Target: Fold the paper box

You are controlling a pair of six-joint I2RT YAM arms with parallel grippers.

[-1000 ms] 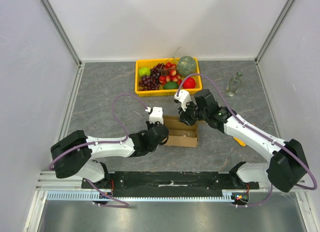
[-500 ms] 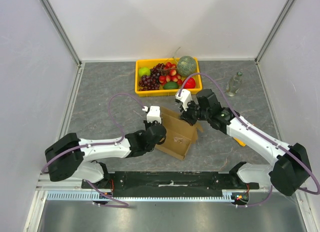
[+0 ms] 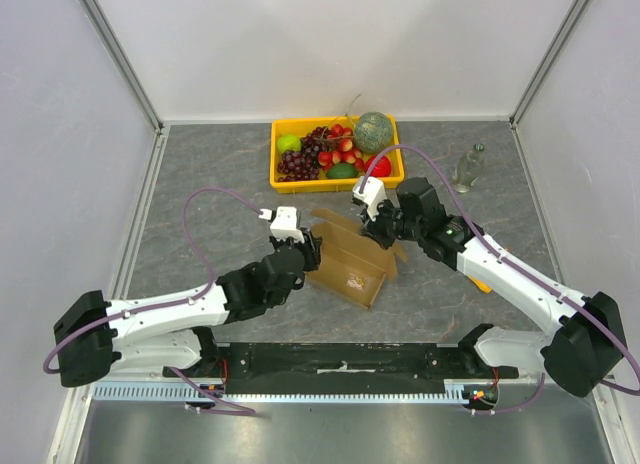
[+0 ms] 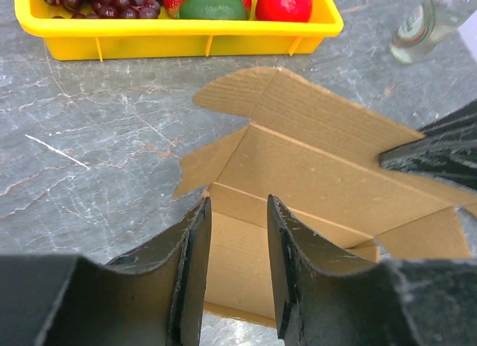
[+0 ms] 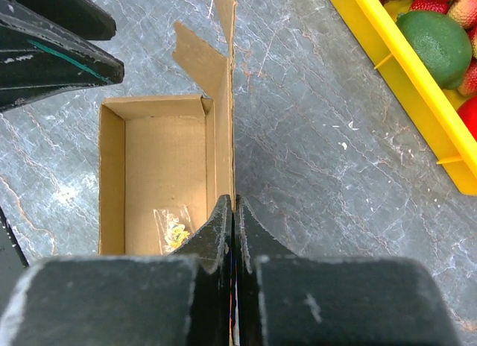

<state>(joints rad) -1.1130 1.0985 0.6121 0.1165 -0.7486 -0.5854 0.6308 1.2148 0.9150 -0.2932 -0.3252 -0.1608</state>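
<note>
The paper box is a shallow brown cardboard tray that sits askew at the table's middle, its lid flaps spread toward the crate. A small clear plastic bag lies inside it. My right gripper is shut on the box's raised lid, and its fingertips pinch the cardboard edge. My left gripper stands open at the box's left end. Its fingers are spread with only the box floor showing between them, touching nothing.
A yellow crate of fruit stands behind the box, close to the flaps. A clear bottle stands at the back right. A small yellow thing lies under the right arm.
My left gripper has opened, let go of the box and risen. My right gripper has shut on the box's lid, and the box has swung askew.
</note>
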